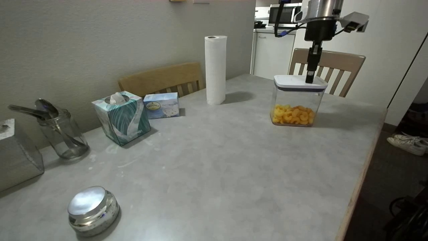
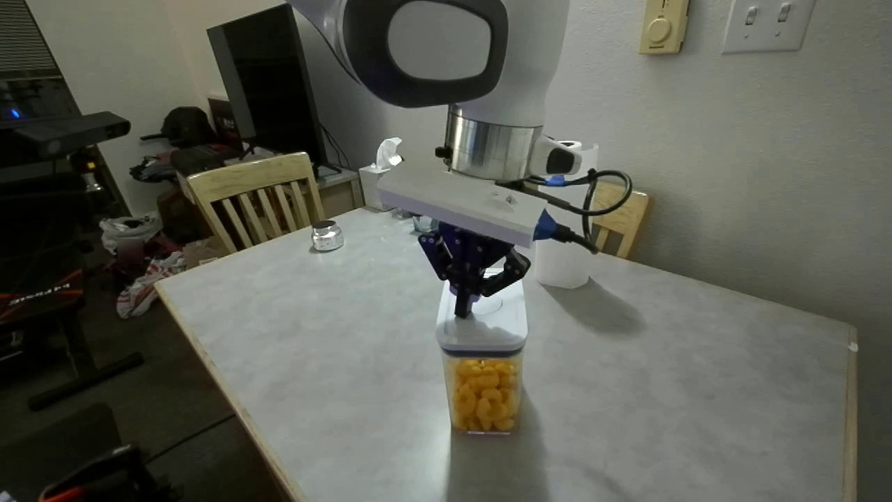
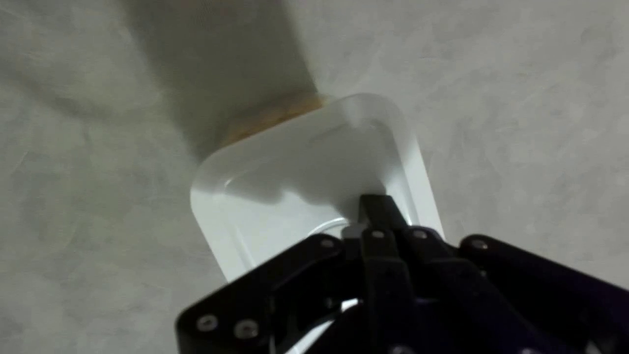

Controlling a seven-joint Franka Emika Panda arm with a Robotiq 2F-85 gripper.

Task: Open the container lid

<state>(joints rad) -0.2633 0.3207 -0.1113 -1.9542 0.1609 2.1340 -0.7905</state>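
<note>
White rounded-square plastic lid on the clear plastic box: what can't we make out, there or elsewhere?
Lid: wrist view, centre and lower part mostly behind the black pincer.
Pincer-lid contact: cannot tell in any view; the tip covers it.
Box: wrist view, under the lid except a blurred orange strip.
Pale blue rectangular carton: fine print too small in an exterior view.
Grey cuboid box: cut off by the left edge in an exterior view.

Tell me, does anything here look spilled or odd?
Nothing looks spilled; the container stands upright, lid on. Slightly odd: the tool seems to point down beside the lid's round button, not over it, as if off target.
</note>
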